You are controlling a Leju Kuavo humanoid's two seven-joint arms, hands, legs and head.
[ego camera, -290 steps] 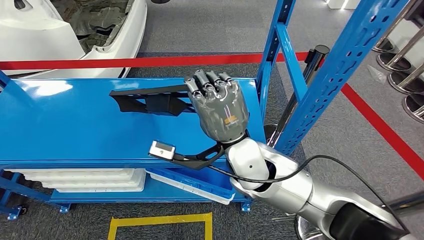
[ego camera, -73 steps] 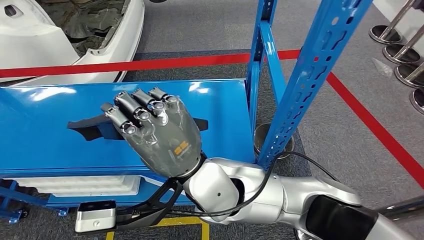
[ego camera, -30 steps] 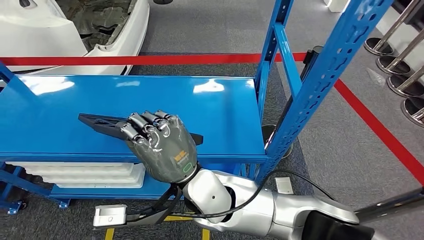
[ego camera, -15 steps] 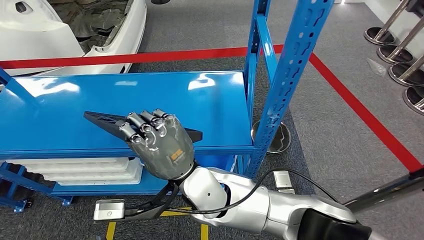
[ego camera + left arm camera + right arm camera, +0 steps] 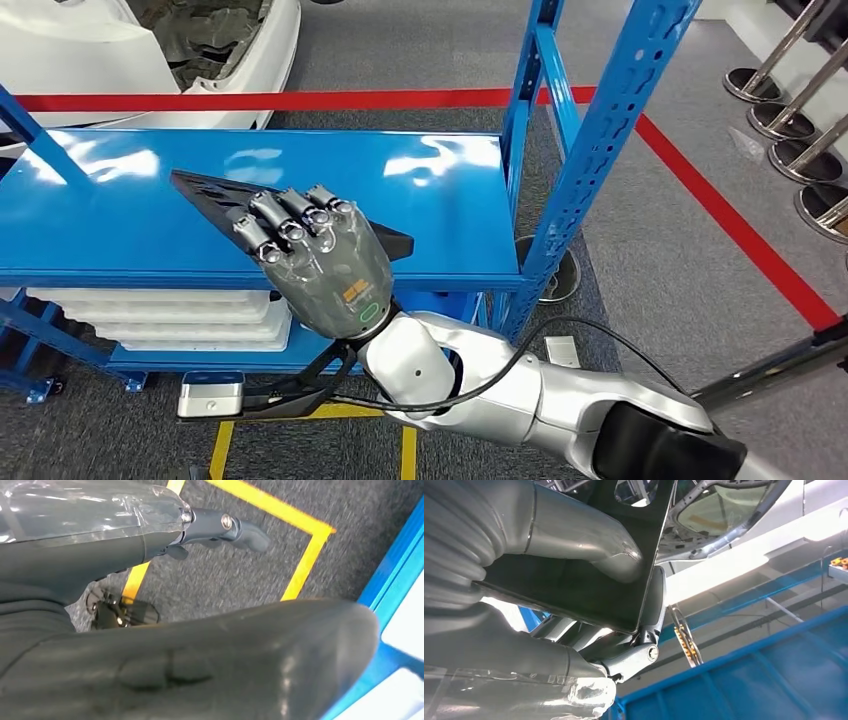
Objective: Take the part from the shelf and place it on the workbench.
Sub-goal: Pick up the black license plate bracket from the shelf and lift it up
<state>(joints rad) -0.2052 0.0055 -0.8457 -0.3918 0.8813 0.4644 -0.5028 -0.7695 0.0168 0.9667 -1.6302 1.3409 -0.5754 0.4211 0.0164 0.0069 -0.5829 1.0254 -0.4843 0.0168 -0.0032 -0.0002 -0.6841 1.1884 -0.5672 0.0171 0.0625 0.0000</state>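
Part: flat black panel (image 5: 215,195) with a pointed tip toward the left, held over the near edge of the blue shelf (image 5: 420,215); in the right wrist view its dark sheet (image 5: 589,587) sits clamped between thumb and fingers.
Right hand: grey hand (image 5: 320,265) grasping the part, fingers curled over its top, thumb (image 5: 574,535) pressed on the other face.
Left hand: hand (image 5: 150,575) hangs above grey carpet and a yellow floor line (image 5: 305,555); one finger (image 5: 225,527) extends, nothing visible in it, though whether it is released or clenched I cannot tell.
Shelf frame: blue perforated upright (image 5: 610,130) stands at the right.
Lower shelf: white trays (image 5: 170,320) stacked on it.
Far left: white car body (image 5: 150,50) beyond the red barrier belt (image 5: 300,100).
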